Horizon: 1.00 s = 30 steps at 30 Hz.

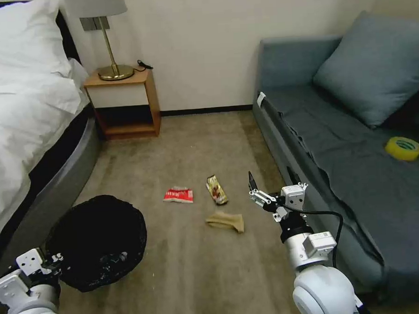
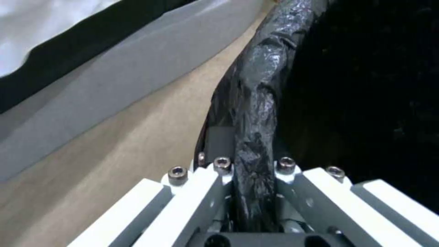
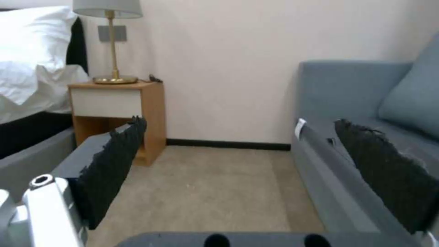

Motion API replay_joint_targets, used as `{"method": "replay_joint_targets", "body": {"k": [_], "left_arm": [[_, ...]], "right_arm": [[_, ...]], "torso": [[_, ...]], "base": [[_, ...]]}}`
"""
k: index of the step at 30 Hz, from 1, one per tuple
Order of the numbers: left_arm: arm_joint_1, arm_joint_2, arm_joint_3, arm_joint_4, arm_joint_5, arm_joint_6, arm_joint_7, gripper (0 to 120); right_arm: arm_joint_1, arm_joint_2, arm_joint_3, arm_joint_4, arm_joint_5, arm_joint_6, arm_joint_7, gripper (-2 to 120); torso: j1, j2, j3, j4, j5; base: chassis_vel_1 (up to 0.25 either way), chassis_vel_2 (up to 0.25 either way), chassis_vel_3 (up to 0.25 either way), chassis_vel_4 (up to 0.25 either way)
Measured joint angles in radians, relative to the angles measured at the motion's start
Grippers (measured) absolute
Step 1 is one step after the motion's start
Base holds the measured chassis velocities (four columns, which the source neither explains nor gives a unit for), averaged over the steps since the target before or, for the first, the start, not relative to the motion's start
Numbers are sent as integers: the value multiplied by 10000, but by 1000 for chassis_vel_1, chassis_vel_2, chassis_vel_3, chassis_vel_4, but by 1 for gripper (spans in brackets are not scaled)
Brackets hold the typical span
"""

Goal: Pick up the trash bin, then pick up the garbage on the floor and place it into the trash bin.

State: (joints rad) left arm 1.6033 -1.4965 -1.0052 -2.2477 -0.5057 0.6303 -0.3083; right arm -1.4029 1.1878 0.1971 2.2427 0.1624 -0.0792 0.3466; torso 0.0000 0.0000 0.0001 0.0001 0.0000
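Two pincers: left pincer clenched on round black-bagged trash bin rim; right pincer released above beige carpet.

One round trash bin lined with crinkly black plastic hangs above the beige carpet. Three pieces of litter lie there: one crumpled red-and-white wrapper, one gold-brown snack wrapper and one tan crumpled paper bag. One yellow tape roll sits on the single grey-blue fabric sofa, which carries one matching cushion. There is one bed with white linen, one wooden nightstand and one brass lamp with a pale shade. Two white robot pincers appear: the left pincer and the right pincer.
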Motion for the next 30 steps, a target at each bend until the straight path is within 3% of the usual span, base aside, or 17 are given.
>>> {"method": "replay_joint_targets", "body": {"k": [11, 20, 25, 29, 30], "left_arm": [[-41, 26, -81, 90, -47, -1, 1, 2], [-117, 31, -171, 197, -64, -1, -3, 2], [-96, 3, -289, 206, -79, -1, -1, 2], [-51, -75, -391, 265, -79, -38, 10, 2], [-51, -75, -391, 265, -79, -38, 10, 2]], "right_arm": [[532, -122, -110, -558, 111, 245, -414, 100], [2261, -1062, -760, -2336, 624, 707, -1244, 100], [3920, -1847, -1988, -4070, 1448, 527, -2348, 100], [5373, -2463, -3790, -5650, 2750, -600, -4009, 100], [5373, -2463, -3790, -5650, 2750, -600, -4009, 100]], "torso": [[2, 0, 2, -2, -3], [-1, 1, -2, 0, 1], [0, 0, 0, 1, 1], [1, 0, 0, -1, 1], [1, 0, 0, -1, 1]], "base": [[-217, 235, 217, -217], [-1, -6, -8, 3], [0, 0, 0, 0], [0, 0, 0, 0], [0, 0, 0, 0]]}}
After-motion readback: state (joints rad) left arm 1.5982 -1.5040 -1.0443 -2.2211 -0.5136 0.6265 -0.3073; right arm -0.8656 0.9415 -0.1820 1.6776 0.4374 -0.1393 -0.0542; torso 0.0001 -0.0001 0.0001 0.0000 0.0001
